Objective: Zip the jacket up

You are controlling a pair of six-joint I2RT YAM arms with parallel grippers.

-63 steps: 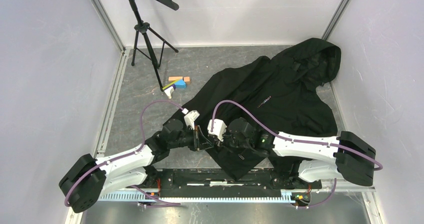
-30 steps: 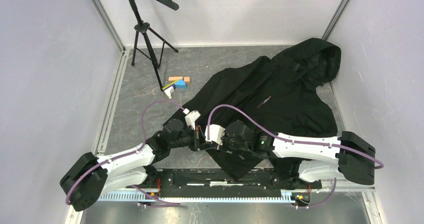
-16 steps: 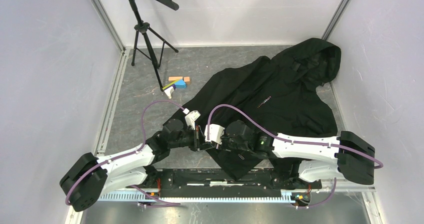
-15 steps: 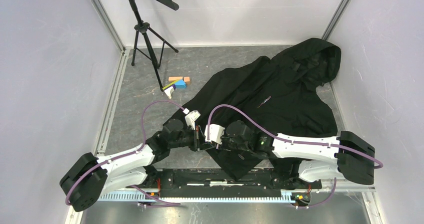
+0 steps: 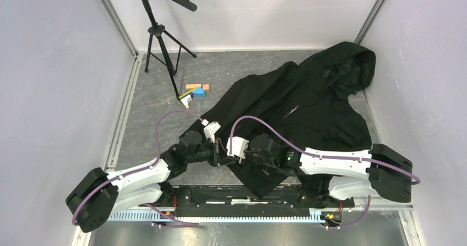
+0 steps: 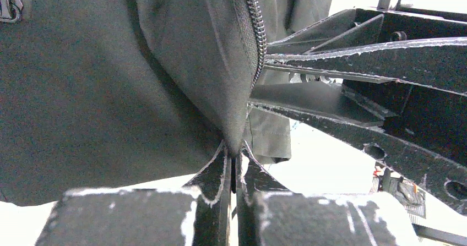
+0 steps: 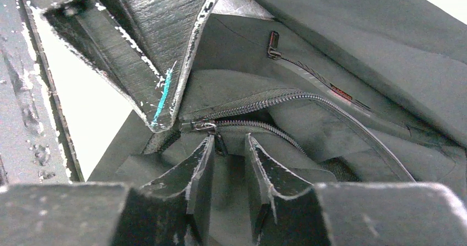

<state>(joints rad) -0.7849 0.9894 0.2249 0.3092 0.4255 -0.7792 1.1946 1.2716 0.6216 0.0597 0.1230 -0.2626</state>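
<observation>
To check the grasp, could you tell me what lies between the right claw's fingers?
The right wrist view shows the zipper pull between the right claw's fingers, over the jacket.

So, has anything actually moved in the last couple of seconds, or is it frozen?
The right claw crept slightly forward, ending at the metal zipper slider. The left claw stayed clamped on the hem of the large black hooded fabric jacket, which hasn't shifted; nor have the colourful blocks.
</observation>
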